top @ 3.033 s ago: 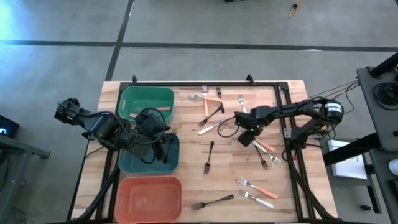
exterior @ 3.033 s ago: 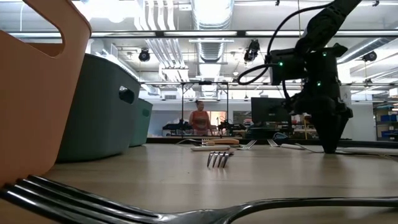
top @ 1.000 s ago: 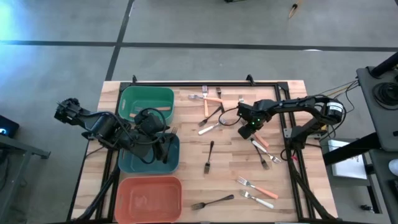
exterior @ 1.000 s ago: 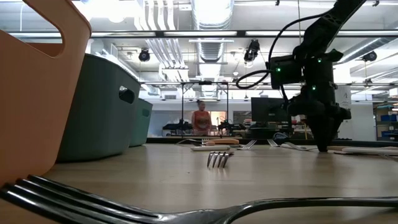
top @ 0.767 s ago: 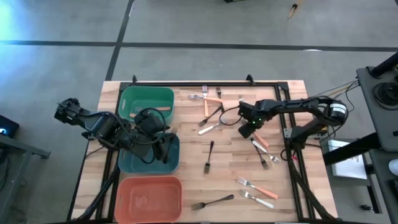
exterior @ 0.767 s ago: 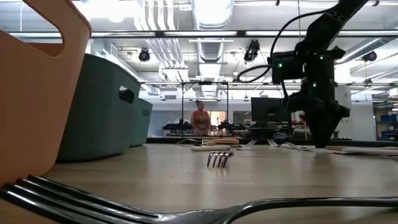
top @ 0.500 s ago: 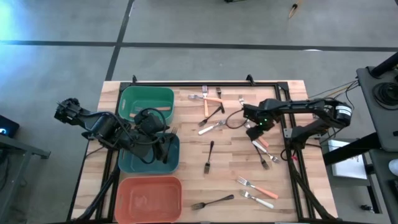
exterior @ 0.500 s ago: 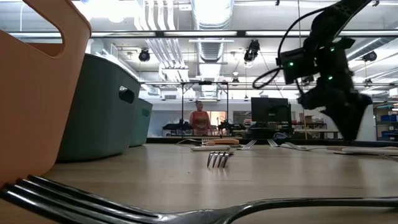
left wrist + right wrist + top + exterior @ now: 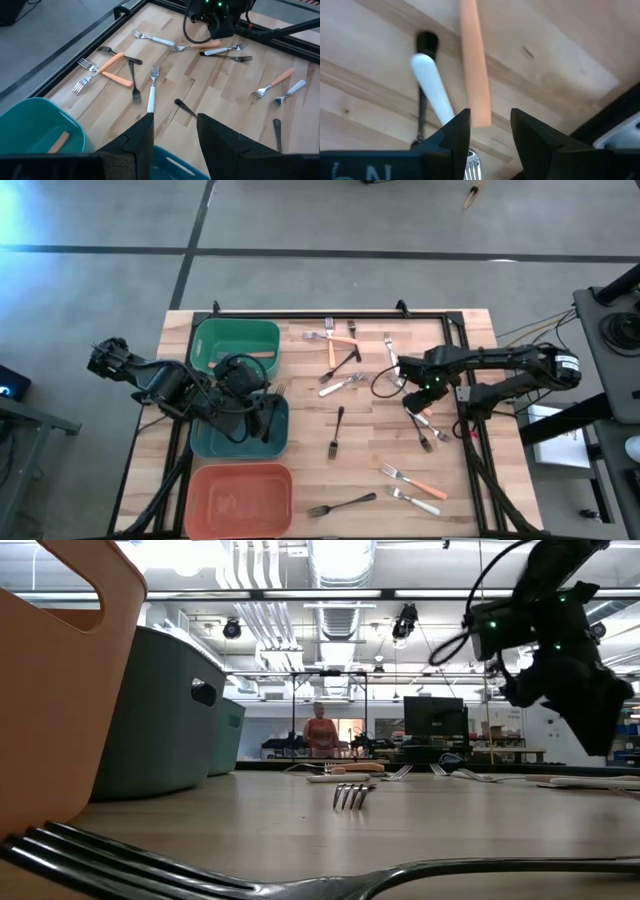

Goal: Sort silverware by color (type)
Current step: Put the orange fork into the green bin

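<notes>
- Your right gripper (image 9: 412,404) hangs over the table's right side, near the black frame rail at 3 o'clock; its dark fingers (image 9: 455,137) stand apart with nothing between them.
- Directly under it lie three handles: an orange-pink fork handle (image 9: 473,65), a glossy white fork handle (image 9: 434,86) and the rounded tip of a black fork (image 9: 426,41) beneath the white one.
- Your left gripper (image 9: 268,418) waits over the teal bin (image 9: 205,442) at 9 o'clock, fingers parted and empty.
- Two orange-pink pieces lie inside the green bin (image 9: 203,340); the salmon bin (image 9: 238,502) sits at 7 o'clock.
- The rest of the silverware is scattered on the bare planks: a crossed cluster of forks (image 9: 341,343) at 12 o'clock, a white-handled fork (image 9: 151,92) just below it, a lone black fork (image 9: 338,430) at centre, another black fork (image 9: 342,505) at 6 o'clock and two forks (image 9: 412,485) at 5 o'clock.
- Open room lies in the middle strip between the bins and the centre fork.
- The wooden table (image 9: 380,445) is pale, with visible grain and seams, edged by a black metal frame.
- In the low view a person (image 9: 321,732) stands far back under ceiling ducts.
</notes>
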Controlling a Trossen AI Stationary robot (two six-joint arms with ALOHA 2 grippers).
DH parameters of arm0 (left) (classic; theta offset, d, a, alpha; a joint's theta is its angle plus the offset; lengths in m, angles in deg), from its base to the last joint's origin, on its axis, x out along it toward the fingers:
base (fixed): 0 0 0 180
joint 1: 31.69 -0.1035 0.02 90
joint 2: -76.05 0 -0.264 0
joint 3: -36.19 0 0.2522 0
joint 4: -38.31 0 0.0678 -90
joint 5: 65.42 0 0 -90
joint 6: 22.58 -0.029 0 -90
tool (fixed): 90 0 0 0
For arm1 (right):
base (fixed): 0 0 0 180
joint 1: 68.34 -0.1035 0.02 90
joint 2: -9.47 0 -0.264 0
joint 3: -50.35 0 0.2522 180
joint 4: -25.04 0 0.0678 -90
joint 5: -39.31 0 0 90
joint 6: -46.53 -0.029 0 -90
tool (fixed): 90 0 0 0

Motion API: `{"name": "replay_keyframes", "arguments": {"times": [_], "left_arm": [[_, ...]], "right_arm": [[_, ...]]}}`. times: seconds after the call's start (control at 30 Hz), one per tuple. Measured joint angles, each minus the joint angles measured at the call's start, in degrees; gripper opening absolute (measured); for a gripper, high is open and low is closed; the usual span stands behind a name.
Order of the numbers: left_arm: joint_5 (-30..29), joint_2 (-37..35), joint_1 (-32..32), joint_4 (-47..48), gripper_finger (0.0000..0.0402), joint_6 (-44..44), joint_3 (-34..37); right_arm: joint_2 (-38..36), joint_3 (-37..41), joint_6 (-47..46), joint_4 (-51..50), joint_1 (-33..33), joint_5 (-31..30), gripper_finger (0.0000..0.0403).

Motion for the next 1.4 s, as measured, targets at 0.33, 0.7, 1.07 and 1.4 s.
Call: {"name": "replay_keyframes", "arguments": {"times": [0.33, 0.7, 1.07, 1.4], "left_arm": [[0.0, 0.0, 0.0, 0.43, 0.0132, -0.04, 0.0], [-0.01, 0.0, 0.01, 0.49, 0.0132, -0.04, 0.0], [0.02, 0.0, 0.02, 0.5, 0.0132, -0.04, 0.0], [0.02, 0.0, 0.0, 0.51, 0.0132, -0.04, 0.0]], "right_arm": [[0.14, 4.19, -4.91, 6.78, -4.25, 3.91, 0.0133], [2.66, 9.99, -6.21, 13.56, -4.15, 0.94, 0.0132], [2.86, 11.15, -7.07, 14.56, -4.19, -0.63, 0.0072], [0.24, 8.11, -2.4, 13.76, -4.19, 0.58, 0.0071]]}}
